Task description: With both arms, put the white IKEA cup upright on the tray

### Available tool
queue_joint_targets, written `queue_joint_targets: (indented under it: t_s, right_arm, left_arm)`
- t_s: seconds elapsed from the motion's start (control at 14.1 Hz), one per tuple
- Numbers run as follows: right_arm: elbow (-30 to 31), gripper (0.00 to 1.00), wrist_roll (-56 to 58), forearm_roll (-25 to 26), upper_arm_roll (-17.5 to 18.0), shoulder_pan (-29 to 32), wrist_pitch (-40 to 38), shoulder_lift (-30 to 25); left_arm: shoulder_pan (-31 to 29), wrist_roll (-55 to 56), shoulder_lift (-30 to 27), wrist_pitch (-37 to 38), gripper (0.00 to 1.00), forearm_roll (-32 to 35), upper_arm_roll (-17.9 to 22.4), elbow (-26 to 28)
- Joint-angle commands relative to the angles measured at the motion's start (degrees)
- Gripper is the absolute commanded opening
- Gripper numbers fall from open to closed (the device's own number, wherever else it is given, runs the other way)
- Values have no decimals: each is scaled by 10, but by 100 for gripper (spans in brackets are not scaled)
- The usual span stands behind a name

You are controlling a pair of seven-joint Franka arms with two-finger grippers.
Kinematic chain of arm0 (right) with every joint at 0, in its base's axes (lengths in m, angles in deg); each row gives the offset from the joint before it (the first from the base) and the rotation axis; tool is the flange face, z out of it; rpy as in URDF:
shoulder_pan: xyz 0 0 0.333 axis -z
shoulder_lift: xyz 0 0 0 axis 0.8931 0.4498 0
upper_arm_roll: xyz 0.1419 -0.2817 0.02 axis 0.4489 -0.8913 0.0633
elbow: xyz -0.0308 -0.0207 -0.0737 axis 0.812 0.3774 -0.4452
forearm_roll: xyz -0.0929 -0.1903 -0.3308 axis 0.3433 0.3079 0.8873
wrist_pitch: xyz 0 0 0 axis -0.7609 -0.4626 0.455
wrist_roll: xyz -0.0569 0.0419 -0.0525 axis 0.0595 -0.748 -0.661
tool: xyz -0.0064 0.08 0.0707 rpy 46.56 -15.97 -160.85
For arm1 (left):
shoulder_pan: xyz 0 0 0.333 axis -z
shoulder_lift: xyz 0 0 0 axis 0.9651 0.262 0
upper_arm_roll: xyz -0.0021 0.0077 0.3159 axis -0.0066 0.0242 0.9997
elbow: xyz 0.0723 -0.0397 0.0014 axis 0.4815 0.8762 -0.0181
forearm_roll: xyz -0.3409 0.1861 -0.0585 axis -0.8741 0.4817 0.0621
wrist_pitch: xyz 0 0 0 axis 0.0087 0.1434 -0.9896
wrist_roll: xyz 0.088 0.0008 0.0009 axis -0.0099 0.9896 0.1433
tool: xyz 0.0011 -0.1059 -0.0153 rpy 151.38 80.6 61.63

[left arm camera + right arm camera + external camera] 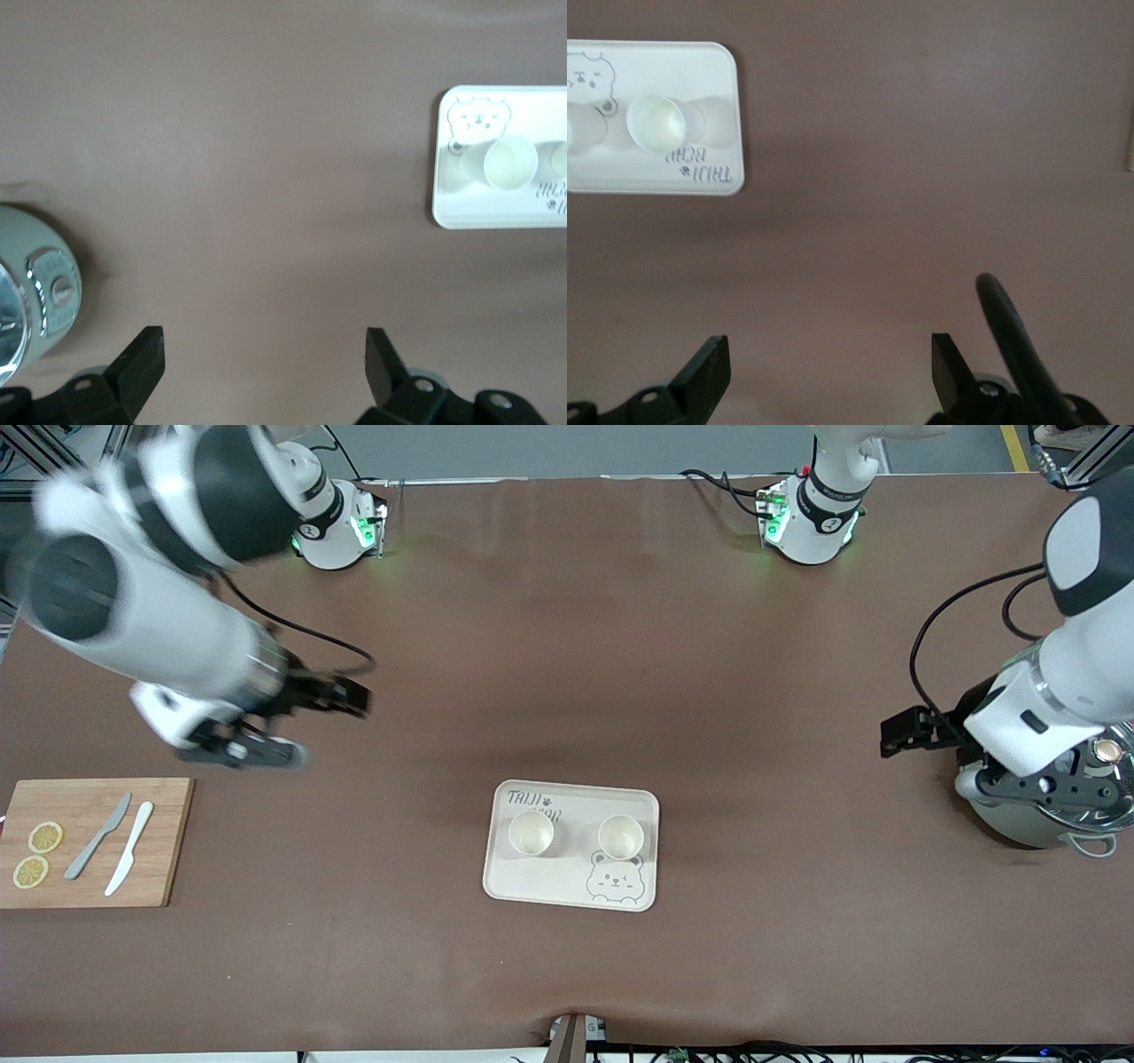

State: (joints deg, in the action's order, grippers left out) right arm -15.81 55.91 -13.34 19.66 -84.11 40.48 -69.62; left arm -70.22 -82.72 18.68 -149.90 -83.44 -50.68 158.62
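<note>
The cream tray (pixel 571 886) with bear drawing lies mid-table, toward the front camera. Two white cups (pixel 531 833) (pixel 620 836) stand upright on it, side by side. My right gripper (pixel 239 751) is open and empty, up over bare table between the tray and the cutting board. My left gripper (pixel 1019 784) is open and empty, up over bare table beside the pot at the left arm's end. The left wrist view shows its gripper (pixel 266 359), the tray (pixel 496 208) and a cup (pixel 509 164). The right wrist view shows its gripper (pixel 831 363), the tray (pixel 620 177) and a cup (pixel 656 121).
A wooden cutting board (pixel 159 841) with two lemon slices (pixel 45 837) and two knives (pixel 128 848) lies at the right arm's end. A pale green pot with a glass lid (pixel 1036 828) stands at the left arm's end, also in the left wrist view (pixel 35 292).
</note>
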Motion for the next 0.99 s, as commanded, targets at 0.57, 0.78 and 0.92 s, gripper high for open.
queue_joint_targets:
  t_s: [0.57, 0.78, 0.92]
  right_arm:
    - [190, 100, 236, 68, 10, 198, 73, -148]
    - [180, 100, 245, 90, 13, 191, 78, -145]
    - [154, 100, 237, 99, 13, 198, 74, -139]
  left_arm:
    - [-5, -10, -103, -1, 100, -1, 0, 116]
    - [-2, -24, -103, 3, 100, 32, -1, 116]
    - [-2, -24, -107, 4, 100, 40, -1, 118]
